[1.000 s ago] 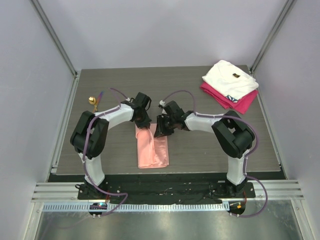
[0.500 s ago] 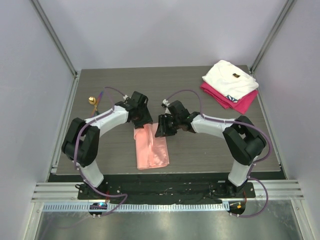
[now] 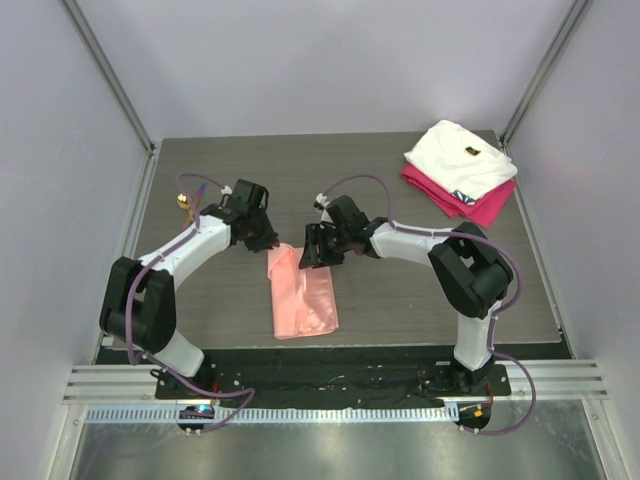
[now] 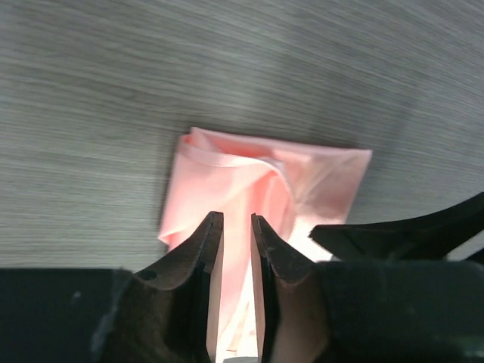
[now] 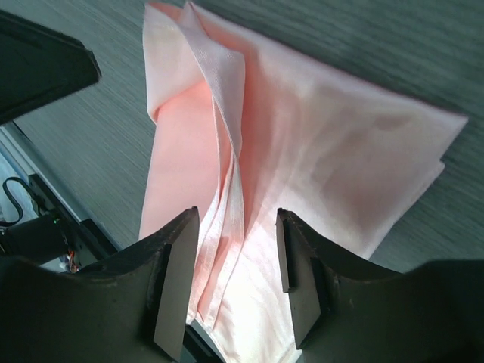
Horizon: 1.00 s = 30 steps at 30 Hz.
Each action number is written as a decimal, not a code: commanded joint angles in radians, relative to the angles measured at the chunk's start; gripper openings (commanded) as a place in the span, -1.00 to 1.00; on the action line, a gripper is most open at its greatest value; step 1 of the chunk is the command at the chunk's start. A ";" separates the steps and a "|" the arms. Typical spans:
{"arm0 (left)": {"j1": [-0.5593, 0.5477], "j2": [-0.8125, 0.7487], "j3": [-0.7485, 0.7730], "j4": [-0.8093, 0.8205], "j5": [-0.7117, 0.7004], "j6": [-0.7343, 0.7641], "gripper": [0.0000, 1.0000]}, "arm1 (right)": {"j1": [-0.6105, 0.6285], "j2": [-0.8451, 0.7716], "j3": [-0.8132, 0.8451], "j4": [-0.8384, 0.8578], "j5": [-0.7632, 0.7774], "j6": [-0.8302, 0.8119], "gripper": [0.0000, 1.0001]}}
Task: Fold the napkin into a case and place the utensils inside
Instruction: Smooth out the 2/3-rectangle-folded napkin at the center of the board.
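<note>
Between pale grey walls (image 3: 300, 60), the folded napkin (image 3: 303, 295) lies mid-way along the dark wood-grain counter (image 3: 420, 290), left end effector (image 4: 236, 227) and right end effector (image 5: 236, 227) both released, jaws parted above its far end.

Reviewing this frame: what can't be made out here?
- Utensils, top view: tiny, partly behind the left arm's cable; count unclear.
- Napkin, far end, top view: partly covered by the right pincer.
- Napkin, near part, left wrist view: behind the pincer fingers; contact unclear.
- Magenta cloth, top view: mostly under the white cloth.
</note>
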<state>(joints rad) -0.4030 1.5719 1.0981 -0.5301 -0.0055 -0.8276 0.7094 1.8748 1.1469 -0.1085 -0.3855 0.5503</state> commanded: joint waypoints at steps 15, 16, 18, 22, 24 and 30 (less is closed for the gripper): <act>0.107 0.051 -0.044 0.055 0.156 0.082 -0.81 | -0.004 0.184 0.261 -0.010 0.040 -0.033 -0.19; 0.108 0.054 -0.043 0.055 0.159 0.085 -0.82 | -0.002 0.194 0.273 -0.019 0.042 -0.038 -0.22; 0.110 0.063 -0.035 0.056 0.159 0.085 -0.83 | -0.010 0.204 0.281 -0.028 0.045 -0.044 -0.36; 0.115 0.083 -0.015 0.059 0.170 0.087 -0.85 | -0.027 0.219 0.286 -0.028 0.031 -0.052 -0.49; 0.115 0.102 -0.004 0.062 0.179 0.079 -0.85 | -0.033 0.231 0.290 -0.026 0.007 -0.078 -0.56; 0.115 0.161 0.037 0.078 0.213 0.056 -0.87 | -0.062 0.267 0.294 -0.020 -0.042 -0.125 -0.76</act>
<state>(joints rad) -0.2932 1.6997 1.0805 -0.4965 0.1650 -0.7582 0.6674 2.1208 1.4059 -0.1467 -0.3874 0.4789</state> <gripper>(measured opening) 0.070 0.137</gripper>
